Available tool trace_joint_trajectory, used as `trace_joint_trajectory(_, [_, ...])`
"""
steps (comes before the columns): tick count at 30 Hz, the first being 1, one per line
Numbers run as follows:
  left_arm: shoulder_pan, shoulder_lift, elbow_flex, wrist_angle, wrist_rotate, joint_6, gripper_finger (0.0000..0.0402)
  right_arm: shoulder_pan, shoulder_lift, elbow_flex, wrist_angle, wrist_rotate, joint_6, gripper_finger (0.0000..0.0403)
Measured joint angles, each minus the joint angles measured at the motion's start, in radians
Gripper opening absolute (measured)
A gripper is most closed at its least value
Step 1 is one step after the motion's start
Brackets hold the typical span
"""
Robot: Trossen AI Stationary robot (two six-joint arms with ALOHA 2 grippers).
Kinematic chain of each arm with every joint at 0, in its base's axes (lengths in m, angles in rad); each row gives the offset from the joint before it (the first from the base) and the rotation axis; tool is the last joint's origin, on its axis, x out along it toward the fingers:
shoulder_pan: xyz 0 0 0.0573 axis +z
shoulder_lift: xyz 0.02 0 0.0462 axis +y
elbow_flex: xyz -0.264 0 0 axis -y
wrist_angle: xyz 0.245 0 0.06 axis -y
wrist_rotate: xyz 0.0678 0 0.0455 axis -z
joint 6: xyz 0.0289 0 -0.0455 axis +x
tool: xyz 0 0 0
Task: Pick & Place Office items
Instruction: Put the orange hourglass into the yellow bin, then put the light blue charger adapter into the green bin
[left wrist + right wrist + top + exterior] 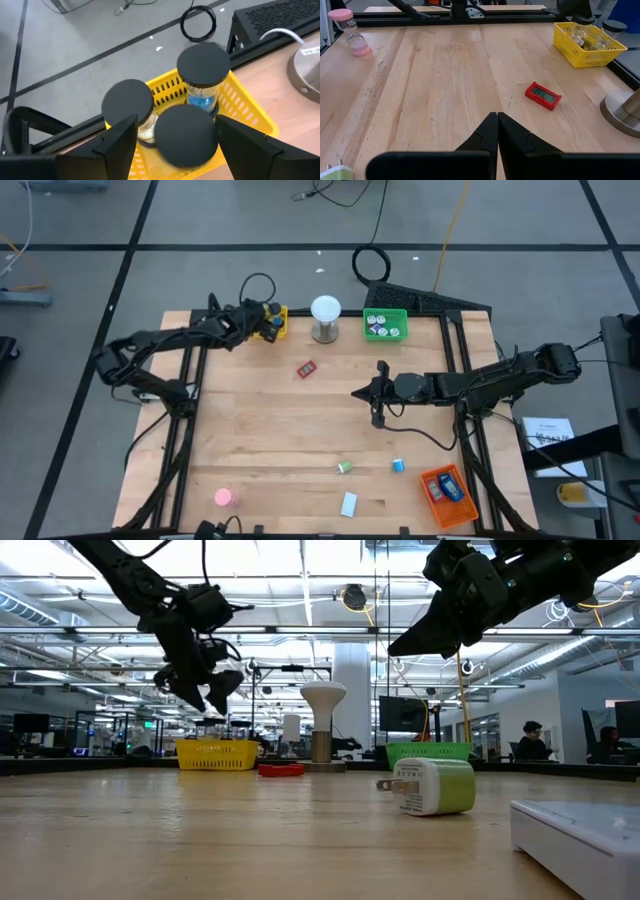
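Presently the left pincer (172,145) is held spread above the yellow plastic mesh tray (275,322) at the far left of the pale wooden surface (260,430), its dark fingers (120,137) flanking one of three black-capped clear jars (186,135) that stand crowded in that tray. Nothing is pinched between them. A risk can be judged here: the jars sit touching, so a finger could catch a neighbouring cap when the arm is lifted or lowered, and a jar might be tipped or the light tray dragged toward the surface's far edge, which lies just beside it. The tall white ball on a metal stand (325,317) stands just right of the tray and could be knocked by a sideways sweep.

The right pincer (497,131) is pressed together and empty, hovering over the middle right of the surface; it is well apart from the left arm, so a clash seems unlikely.

Of the remaining items, a flat red rectangular device with a small screen (306,369) lies beyond the centre. A pink-capped sand timer (224,497) stands near left, and a green-and-white plug adapter (428,787), a small blue block (398,466) and a white flat block (348,504) lie along the near side. One jar shows blue contents, another pale ones.
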Motion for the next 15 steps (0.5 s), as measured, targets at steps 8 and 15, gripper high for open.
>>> trace_joint_trajectory(8, [-0.030,-0.130,0.000,-0.105,0.081,0.071,0.0268,0.000,0.000,0.000,-0.003,0.000,0.007,0.0000])
trace_joint_trajectory(15, [-0.176,-0.265,-0.063,-0.207,0.163,0.141,0.0216,0.000,0.000,0.000,-0.018,-0.001,0.012,0.0000])
